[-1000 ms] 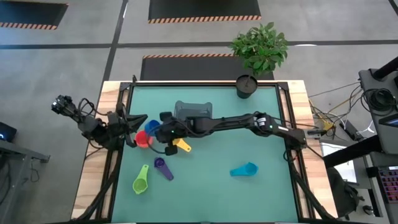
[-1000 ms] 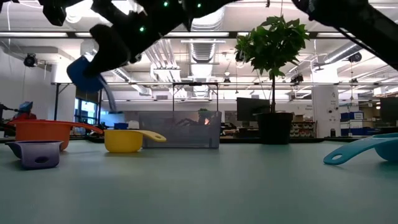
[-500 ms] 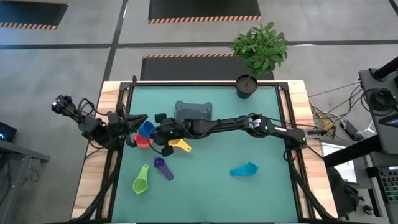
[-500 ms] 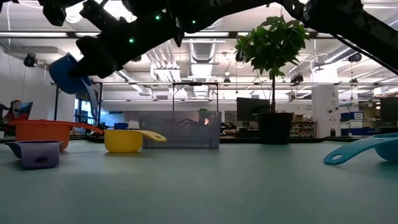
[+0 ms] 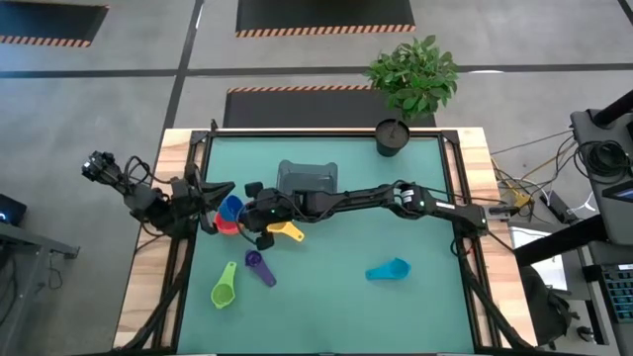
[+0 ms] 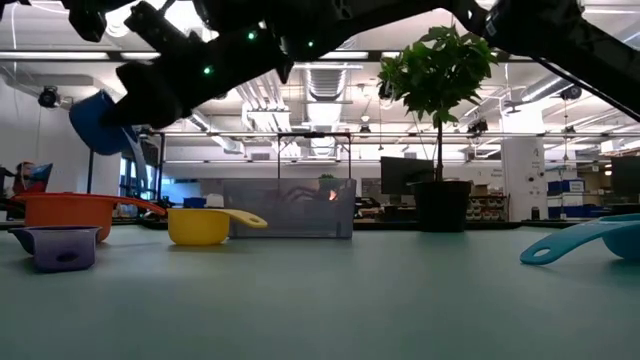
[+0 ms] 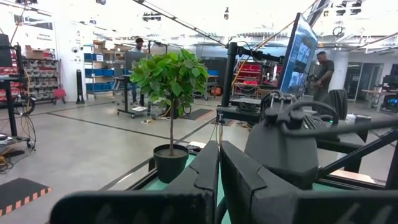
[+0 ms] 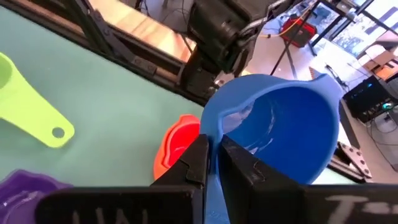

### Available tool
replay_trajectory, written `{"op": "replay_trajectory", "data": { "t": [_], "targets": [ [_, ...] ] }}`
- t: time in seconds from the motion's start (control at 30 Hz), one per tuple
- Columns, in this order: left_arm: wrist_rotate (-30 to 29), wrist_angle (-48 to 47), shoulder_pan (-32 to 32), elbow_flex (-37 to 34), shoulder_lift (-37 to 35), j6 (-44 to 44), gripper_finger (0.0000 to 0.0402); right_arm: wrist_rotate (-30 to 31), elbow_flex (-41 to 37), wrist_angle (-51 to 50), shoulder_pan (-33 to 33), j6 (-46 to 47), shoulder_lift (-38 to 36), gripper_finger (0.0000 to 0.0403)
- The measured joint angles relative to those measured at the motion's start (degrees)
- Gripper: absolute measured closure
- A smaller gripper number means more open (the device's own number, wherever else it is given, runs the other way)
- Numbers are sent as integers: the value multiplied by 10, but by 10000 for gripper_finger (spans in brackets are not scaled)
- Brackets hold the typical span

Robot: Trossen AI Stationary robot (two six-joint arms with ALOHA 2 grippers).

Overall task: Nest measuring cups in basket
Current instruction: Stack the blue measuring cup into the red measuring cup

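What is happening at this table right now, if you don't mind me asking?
The right pincer holds the blue measuring cup up in the air, above the orange cup near the table's left edge. The grey basket sits at the back of the table with no cups visible in it. The yellow, purple, green and cyan cups lie loose on the mat. The left arm waits at the left edge, its pincer shut.

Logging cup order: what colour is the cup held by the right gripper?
Blue. The cup in the right gripper shows best in the right wrist view.
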Motion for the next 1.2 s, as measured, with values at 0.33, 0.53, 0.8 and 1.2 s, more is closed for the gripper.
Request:
{"op": "replay_trajectory", "data": {
  "t": [0.33,0.53,0.8,1.2],
  "targets": [
    [0,0,0,0,-2,1,402,5,6,17,0,-45,21,381],
    [0,0,0,0,-2,2,402,0,4,15,0,-45,22,369],
    [0,0,0,0,-2,2,402,0,2,16,-3,-29,22,322],
    [0,0,0,0,-2,2,402,0,2,27,-3,-42,22,327]
  ]
}}
